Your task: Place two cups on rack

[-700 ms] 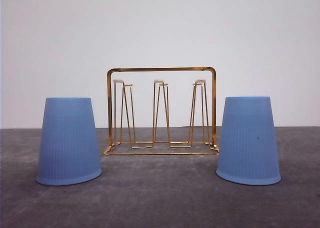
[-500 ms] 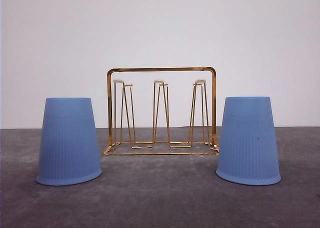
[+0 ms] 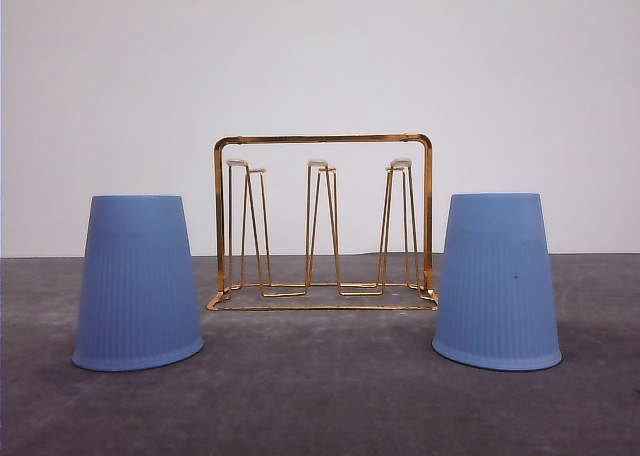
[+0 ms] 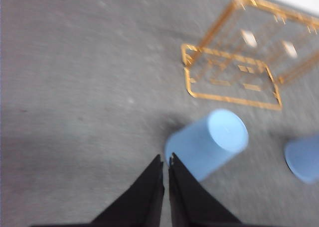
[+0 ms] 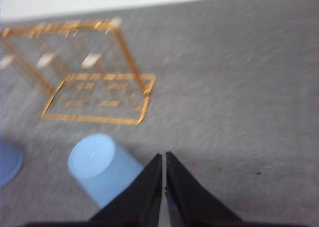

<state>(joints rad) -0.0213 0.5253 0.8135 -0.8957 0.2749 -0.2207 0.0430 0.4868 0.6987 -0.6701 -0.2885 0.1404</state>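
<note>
Front view: showed the gold wire rack point(image 3: 322, 222) upright on the grey table point(image 3: 320, 406), bare of cups, white-tipped prongs pointing up. Flanked by two light blue cups, both upside down, rims on the table: left cup point(image 3: 137, 282) just beside the rack's left end, right cup point(image 3: 497, 280) just beside its right end, each standing nearer the camera than the rack and touching nothing else.

Left wrist view, blurred: caught the left gripper point(image 4: 166, 163) clenched, black fingers point(image 4: 148, 189) pressed tip to tip, grasping nothing. Hung above the table, with the left cup point(image 4: 209, 142) just beyond the fingertips and off to one side, apart from them. Rack point(image 4: 239, 67) farther beyond that cup; right cup point(image 4: 304, 157) at the frame's edge, well apart from the gripper.

Right wrist view, also blurred: caught the right gripper point(image 5: 164, 160) likewise clenched and empty-handed, fingers point(image 5: 187, 192) closed together. Right cup point(image 5: 99, 167) just beside the fingertips, no contact seen. Rack point(image 5: 89, 82) beyond that cup; left cup point(image 5: 9, 162) well off at the frame's edge.
</note>
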